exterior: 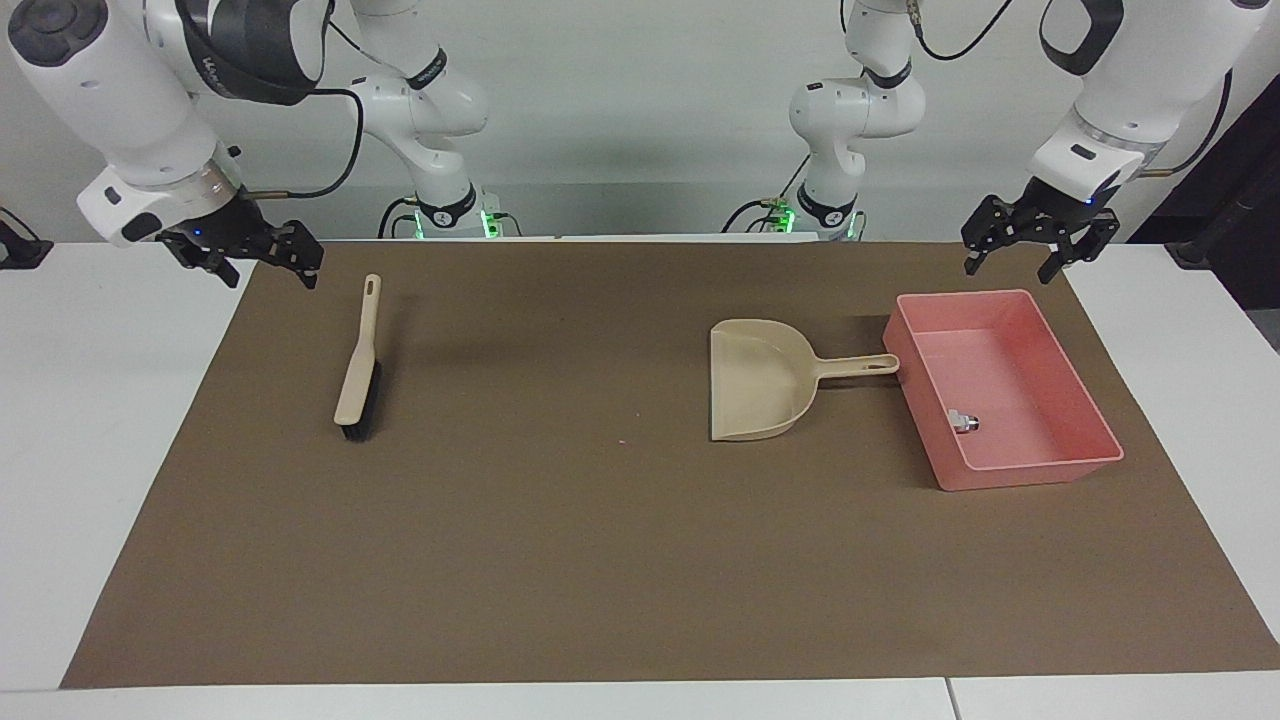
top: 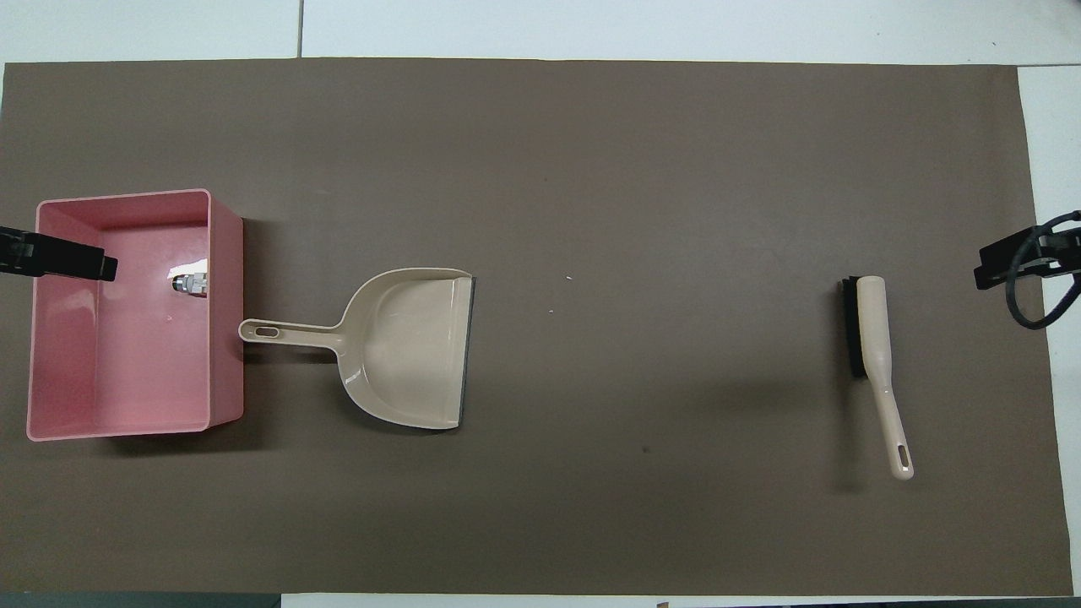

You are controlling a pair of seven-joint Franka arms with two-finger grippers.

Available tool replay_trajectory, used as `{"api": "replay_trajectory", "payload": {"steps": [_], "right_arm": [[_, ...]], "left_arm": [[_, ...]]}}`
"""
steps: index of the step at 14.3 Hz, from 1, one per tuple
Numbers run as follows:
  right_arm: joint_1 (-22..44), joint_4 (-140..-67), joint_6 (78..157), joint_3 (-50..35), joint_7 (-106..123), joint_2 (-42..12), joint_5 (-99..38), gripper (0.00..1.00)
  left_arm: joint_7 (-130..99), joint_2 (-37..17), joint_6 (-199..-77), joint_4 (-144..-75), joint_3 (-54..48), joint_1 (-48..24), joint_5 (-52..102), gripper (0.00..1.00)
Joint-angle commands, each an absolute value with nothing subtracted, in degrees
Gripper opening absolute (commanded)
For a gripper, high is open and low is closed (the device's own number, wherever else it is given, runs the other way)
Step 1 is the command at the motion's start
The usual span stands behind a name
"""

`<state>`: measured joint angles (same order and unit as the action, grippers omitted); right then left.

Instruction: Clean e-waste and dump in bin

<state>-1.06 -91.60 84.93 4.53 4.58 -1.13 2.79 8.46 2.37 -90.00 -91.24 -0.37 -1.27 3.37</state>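
The e-waste (exterior: 962, 421) was seen lying inside the bin (exterior: 1040, 465), against the wall nearest the dustpan (exterior: 760, 385); only one small whitish-and-metal piece could be made out, and a second part could not be found in either view. The bin stood on the brown mat (exterior: 600, 560) toward the left arm's end of the tabletop, with the dustpan's handle tip just beside its wall. The brush (exterior: 357, 365) lay flat on the mat toward the right arm's end, well apart from the dustpan.

The left gripper (exterior: 1030, 245) was held in the air above the mat's edge close to the bin's outer side, jaws apart and empty. The right gripper (exterior: 262, 262) was held above the mat's side edge near the brush handle, jaws likewise apart and empty.

The sweeping and dumping were judged essentially finished. To close the step well, both arms should be kept high and drawn clear so that bin, dustpan and brush are not knocked, and the mat should be checked for any part left unswept.
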Motion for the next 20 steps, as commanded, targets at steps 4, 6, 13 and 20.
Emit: {"api": "replay_trajectory", "payload": {"steps": [4, 6, 13, 20], "right_arm": [[-0.6, -91.6, 85.3, 5.1, 4.3, -0.8, 2.5, 0.99], [-0.6, -91.6, 85.3, 5.1, 4.3, -0.8, 2.5, 0.99], [-0.7, -91.6, 85.3, 5.1, 4.5, -0.8, 2.5, 0.99], [-0.7, -91.7, 85.3, 5.3, 4.6, -0.7, 2.5, 0.99]], "left_arm": [[3.9, -0.1, -83.6, -87.9, -0.2, -0.2, 3.3, 0.98], [3.6, -0.2, -83.8, -87.7, -0.2, -0.2, 1.7, 0.98], [-0.3, -0.5, -83.8, -87.4, -0.3, -0.4, 1.2, 0.98], [-0.3, -0.4, -84.2, -87.6, -0.3, -0.4, 1.1, 0.99]]}}
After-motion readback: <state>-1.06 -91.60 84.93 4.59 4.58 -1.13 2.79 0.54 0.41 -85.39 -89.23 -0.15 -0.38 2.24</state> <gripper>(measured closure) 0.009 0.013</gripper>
